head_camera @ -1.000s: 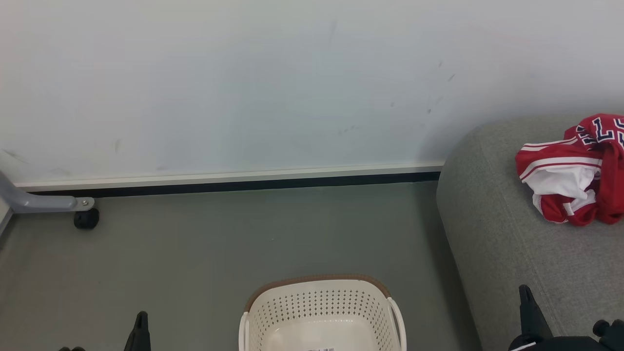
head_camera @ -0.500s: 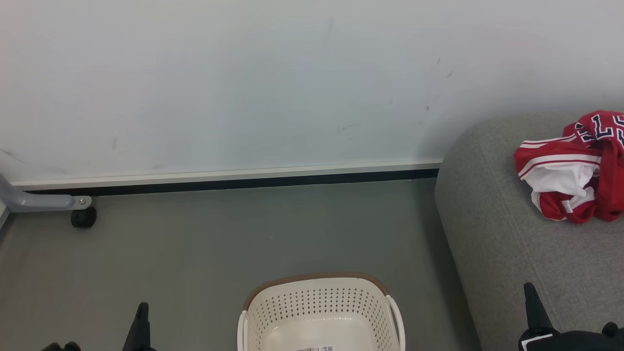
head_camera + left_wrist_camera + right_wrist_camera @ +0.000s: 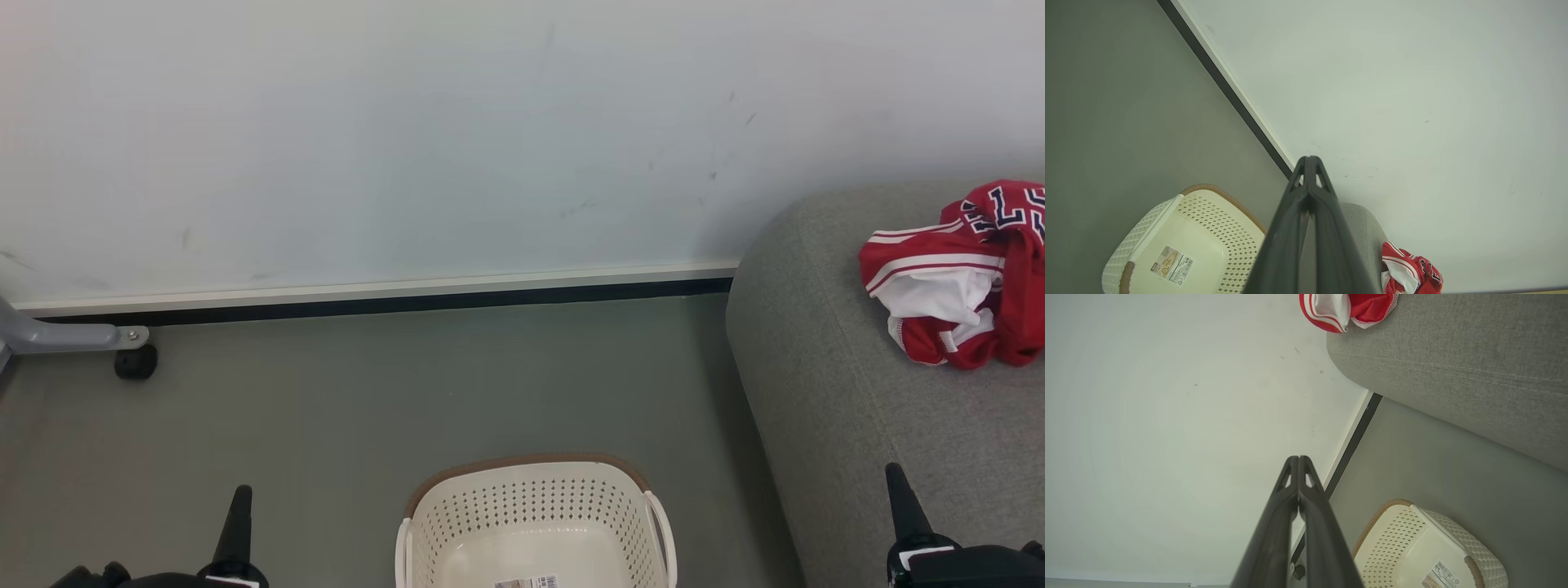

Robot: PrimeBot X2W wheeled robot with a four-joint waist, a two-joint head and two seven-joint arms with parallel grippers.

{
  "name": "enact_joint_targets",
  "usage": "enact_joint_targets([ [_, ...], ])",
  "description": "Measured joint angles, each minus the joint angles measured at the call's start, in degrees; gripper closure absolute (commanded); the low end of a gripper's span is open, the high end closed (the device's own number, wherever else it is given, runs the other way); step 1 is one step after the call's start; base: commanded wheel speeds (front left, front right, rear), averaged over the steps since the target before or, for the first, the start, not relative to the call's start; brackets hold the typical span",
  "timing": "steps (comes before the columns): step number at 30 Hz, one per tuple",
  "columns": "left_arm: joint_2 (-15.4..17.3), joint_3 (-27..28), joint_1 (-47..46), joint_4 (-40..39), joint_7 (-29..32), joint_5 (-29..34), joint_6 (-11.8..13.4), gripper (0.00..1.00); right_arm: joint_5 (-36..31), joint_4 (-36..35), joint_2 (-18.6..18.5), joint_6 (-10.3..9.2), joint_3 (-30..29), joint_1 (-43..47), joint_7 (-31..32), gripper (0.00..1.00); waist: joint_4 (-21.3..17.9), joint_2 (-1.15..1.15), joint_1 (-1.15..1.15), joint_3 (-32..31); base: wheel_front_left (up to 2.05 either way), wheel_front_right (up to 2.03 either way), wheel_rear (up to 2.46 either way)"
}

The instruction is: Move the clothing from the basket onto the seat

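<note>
- We see our left gripper (image 3: 242, 495) at the lower left of the head view, above the grey floor (image 3: 367, 408); in the left wrist view its two dark fingers (image 3: 1286, 237) press together from base to tip, clenched on nothing.
- Our right gripper (image 3: 896, 475) stands at the lower right of the head view, in front of the seat (image 3: 841, 425); in the right wrist view its fingers are likewise squeezed flat against each other, with nothing between them.
- The clothing (image 3: 947, 278) lies bunched on top of the seat, near the rounded end closest to the wall (image 3: 408, 147); we make out red cloth with white stripes, a white inner layer and navy-and-white block letters; the right edge of the head view cuts the heap off, so we cannot tell how far it extends.
- The basket (image 3: 531, 502) sits upright on the floor at the bottom centre of the head view, between our two grippers; it is near the seat's end but apart from it; its pale bottom shows, with a barcode sticker (image 3: 526, 582) on it.
- A dark skirting strip (image 3: 408, 306) runs along the foot of the wall; at the far left a black caster (image 3: 135, 362) under a grey metal leg (image 3: 65, 335) rests on the floor.
</note>
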Motion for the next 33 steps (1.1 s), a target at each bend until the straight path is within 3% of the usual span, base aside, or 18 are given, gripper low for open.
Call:
enact_joint_targets([
  [25,-1.8,3.2,-4.1,1.8,4.9,-18.3,-3.5,1.0,19.5,3.9,0.8,3.39,-4.2,-3.4,3.9,1.0,-0.5,0.0,0.0,0.7,0.0,0.0,0.0],
  [33,-1.9,3.2,-4.4,1.9,5.1,-19.4,-3.9,1.0,19.9,4.0,0.8,3.45,-4.4,-4.1,4.1,1.0,-0.5,0.0,0.0,0.8,0.0,0.0,0.0],
])
